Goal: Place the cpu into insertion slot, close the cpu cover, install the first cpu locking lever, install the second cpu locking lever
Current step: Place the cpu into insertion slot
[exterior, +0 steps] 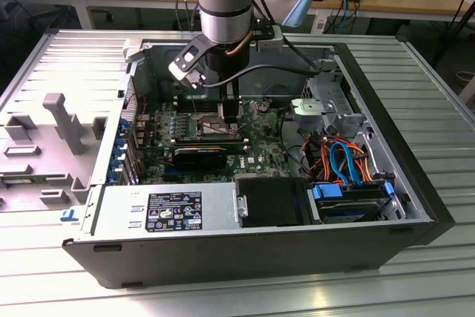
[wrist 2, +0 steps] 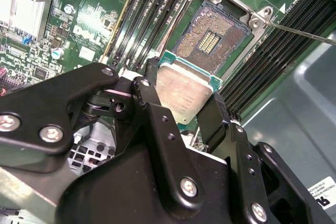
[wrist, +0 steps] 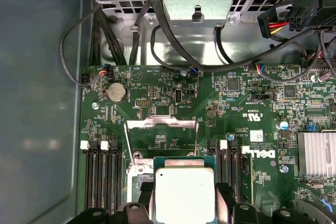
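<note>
Tool (wrist 2: 181,98) w/ cpu (wrist: 184,192) nr insertion slot (wrist 2: 210,38).

The insertion slot (wrist 2: 211,39) lies uncovered, memory slots (wrist 2: 152,9) crowding two sides, the cpu cover (wrist: 161,123) raised.

The gripper (wrist 2: 182,98) holds cpu (wrist 2: 184,92) over motherboard (exterior: 261,146), just beside insertion slot (wrist 2: 210,38); cpu cover (wrist: 161,123) stands raised off the slot; memory slots (wrist 2: 152,9) flank it. Inside computer case (exterior: 223,257), power supply (exterior: 167,209) lies along near wall, hard drive (exterior: 349,198) toward the exterior view's right.
</note>
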`<state>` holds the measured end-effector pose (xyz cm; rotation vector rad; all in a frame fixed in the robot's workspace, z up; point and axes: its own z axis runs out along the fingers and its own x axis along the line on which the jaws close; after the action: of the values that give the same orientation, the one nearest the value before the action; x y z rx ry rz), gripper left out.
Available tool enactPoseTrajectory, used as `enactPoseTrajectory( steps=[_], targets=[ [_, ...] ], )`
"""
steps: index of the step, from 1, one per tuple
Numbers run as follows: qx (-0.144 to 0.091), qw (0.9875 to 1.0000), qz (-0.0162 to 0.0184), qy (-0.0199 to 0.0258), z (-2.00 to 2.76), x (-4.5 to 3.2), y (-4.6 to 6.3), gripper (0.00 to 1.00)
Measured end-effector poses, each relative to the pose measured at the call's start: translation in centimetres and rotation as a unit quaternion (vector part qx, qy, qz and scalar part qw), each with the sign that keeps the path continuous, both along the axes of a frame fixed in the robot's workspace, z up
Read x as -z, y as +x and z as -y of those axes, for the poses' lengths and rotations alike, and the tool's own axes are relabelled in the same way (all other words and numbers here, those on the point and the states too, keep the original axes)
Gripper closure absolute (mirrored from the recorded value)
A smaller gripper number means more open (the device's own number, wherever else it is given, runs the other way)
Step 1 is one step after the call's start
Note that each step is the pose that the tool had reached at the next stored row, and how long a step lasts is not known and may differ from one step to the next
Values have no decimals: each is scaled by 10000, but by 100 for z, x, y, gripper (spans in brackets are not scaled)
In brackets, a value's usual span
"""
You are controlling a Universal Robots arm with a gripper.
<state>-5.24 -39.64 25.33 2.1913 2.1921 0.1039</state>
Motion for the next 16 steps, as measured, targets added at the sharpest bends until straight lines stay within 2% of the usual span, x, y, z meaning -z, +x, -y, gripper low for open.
enactPoseTrajectory(
  steps=[16],
  targets=[
    [125, 9999, 0, 0, 0, 4, 0, 45]
  ],
)
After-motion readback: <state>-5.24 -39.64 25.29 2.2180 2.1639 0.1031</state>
